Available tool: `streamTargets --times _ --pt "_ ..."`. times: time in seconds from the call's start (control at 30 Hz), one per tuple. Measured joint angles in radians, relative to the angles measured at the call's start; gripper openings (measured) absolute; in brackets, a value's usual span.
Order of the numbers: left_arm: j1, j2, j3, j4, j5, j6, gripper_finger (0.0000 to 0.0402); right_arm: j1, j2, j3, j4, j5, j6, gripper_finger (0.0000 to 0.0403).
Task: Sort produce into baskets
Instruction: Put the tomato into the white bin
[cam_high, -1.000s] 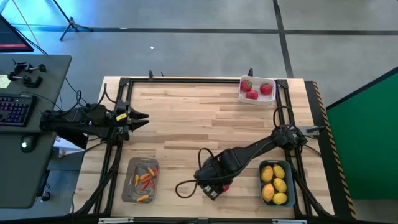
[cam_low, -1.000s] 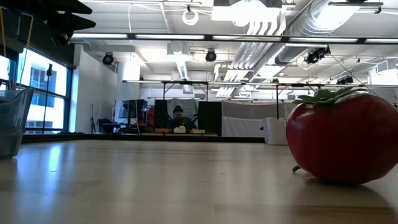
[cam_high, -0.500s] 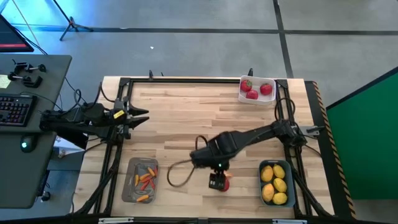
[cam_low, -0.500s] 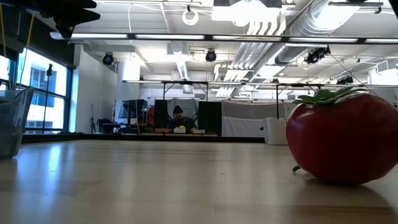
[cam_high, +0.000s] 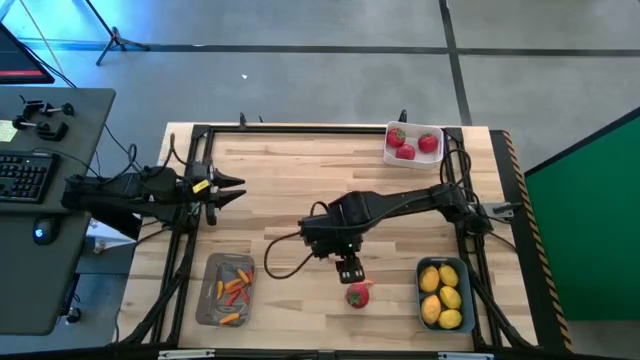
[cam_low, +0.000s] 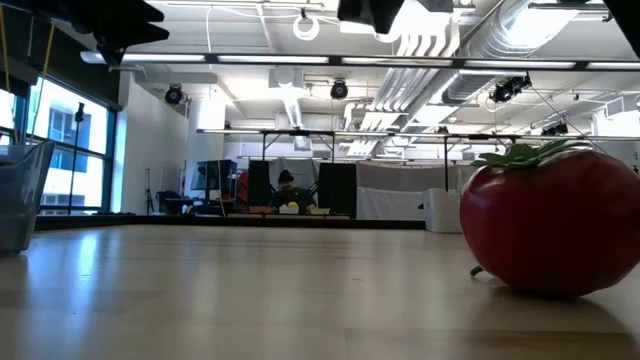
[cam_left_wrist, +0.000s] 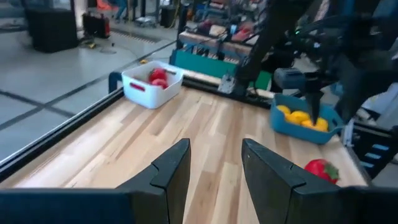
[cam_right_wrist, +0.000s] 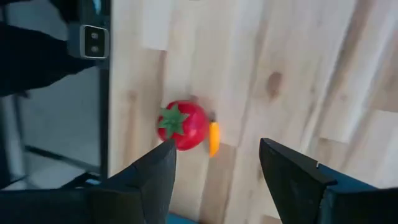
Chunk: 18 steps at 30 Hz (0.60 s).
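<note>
A round red fruit (cam_high: 357, 295) with a green top lies on the bare wood near the table's front edge. It looms large in the low view (cam_low: 550, 225). A small orange pepper (cam_right_wrist: 213, 138) lies against it. My right gripper (cam_high: 348, 268) hangs open above the table, just to the far side of the fruit, pointing steeply down. In its wrist view the right gripper (cam_right_wrist: 217, 149) has nothing between its fingers. My left gripper (cam_high: 232, 188) waits open at the table's left side, level, and the left gripper (cam_left_wrist: 216, 152) is also empty.
A white basket (cam_high: 414, 144) with red fruits stands at the far right. A blue basket (cam_high: 445, 294) of lemons sits near the front right. A grey tray (cam_high: 228, 290) with peppers lies at the front left. The middle of the table is bare wood.
My right gripper has drawn back from over the red fruit toward the table's far edge, rolling about its own axis as it went. The fruit has stayed on the table where it was.
</note>
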Motion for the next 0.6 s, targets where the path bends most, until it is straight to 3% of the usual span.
streamTargets --times 0.23,0.4,0.6 --pt "0.0 0.08 0.0 0.0 -0.079 -0.007 0.0131 0.052 0.0 0.0 0.0 -0.178 -0.018 0.0221" --pt "0.0 0.109 0.0 0.0 -0.144 -0.009 0.0131 0.16 0.004 0.0 0.0 -0.097 -0.024 0.0242" --pt "-0.004 0.115 0.0 0.001 -0.142 -0.064 0.0131 0.248 0.043 0.001 0.0 0.001 0.127 0.0293"
